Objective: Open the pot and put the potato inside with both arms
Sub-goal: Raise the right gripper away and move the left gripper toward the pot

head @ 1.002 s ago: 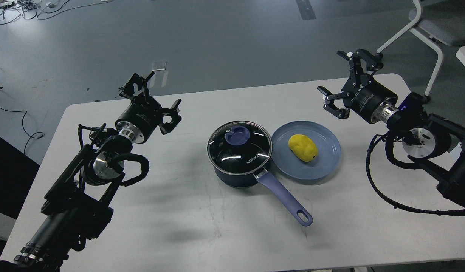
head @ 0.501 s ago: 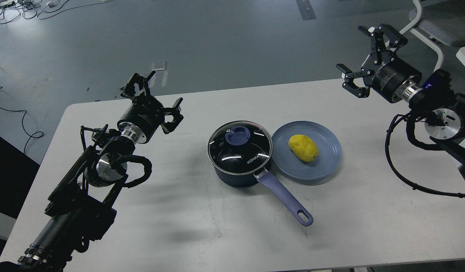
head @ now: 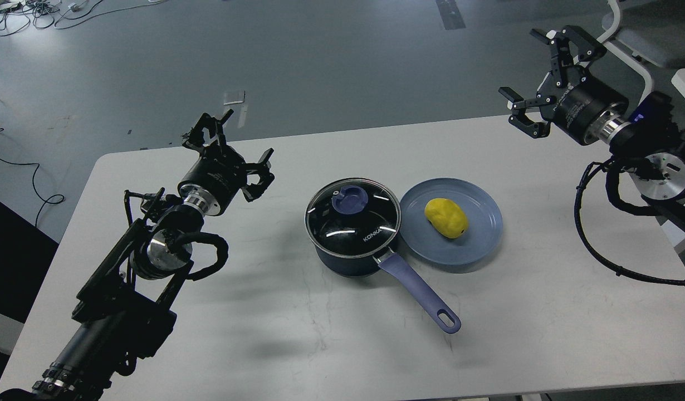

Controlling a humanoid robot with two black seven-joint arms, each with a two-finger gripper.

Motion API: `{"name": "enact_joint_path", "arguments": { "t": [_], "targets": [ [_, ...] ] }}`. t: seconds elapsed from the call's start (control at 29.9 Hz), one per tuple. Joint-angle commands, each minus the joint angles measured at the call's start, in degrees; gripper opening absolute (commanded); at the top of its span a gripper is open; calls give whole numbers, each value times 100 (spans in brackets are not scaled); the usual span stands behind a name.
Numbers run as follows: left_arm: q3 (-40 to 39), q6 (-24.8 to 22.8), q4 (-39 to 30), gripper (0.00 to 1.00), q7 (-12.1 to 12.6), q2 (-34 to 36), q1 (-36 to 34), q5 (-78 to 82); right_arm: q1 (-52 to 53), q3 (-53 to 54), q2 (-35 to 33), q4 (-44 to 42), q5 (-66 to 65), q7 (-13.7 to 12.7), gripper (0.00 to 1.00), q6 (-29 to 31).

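The dark navy pot [head: 351,245] stands at the table's middle with its glass lid [head: 353,216] on and the blue knob [head: 348,200] on top. Its lavender handle [head: 420,298] points toward the front right. The yellow potato [head: 446,218] lies on a flat blue plate [head: 476,245] just right of the pot. My left gripper [head: 231,147] is open and empty, up and left of the pot. My right gripper [head: 546,72] is open and empty, high over the table's far right edge, well away from the potato.
The white table [head: 320,345] carries only the pot and plate. A white chair frame [head: 626,50] stands behind my right arm. Cables lie on the grey floor at the far left [head: 19,11].
My right gripper has risen and moved back to the right, away from the plate. My left gripper has shifted slightly right toward the pot. Pot, lid and potato have not moved.
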Motion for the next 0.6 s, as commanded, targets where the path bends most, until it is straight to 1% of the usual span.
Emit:
{"name": "enact_joint_path", "arguments": {
  "t": [0.0,0.57],
  "targets": [
    [0,22,3,99,-17,9,0,2,-23,-1,14,-6,-10,2,100,-1],
    [8,31,12,99,-17,70,-26,37,126,-133,22,-42,-19,11,100,-1]
  ]
}}
